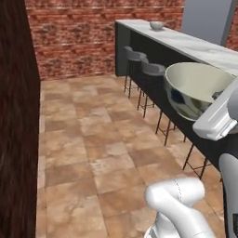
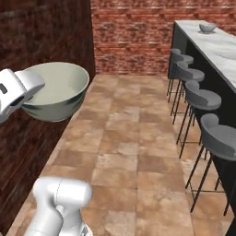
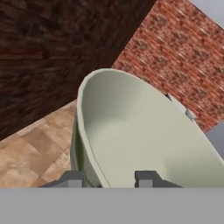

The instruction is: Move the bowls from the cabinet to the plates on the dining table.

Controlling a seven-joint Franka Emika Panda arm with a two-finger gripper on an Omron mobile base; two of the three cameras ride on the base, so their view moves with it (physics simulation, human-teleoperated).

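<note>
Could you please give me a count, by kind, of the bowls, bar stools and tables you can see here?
Bowls: 2, the grey-green bowl held in the claw by its rim, and the pale bowl at the far end of the dining table.
Bar stools: 4, the bar stools along the table's side.
Tables: 1.
Total: 7.

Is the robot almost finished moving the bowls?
About halfway, it seems. One bowl already sits at the far end of the dining table; whether a plate is under it is too small to tell. The grey-green bowl is in the fingers, pinched by its rim, carried above the floor. It still has to reach the table.
</note>
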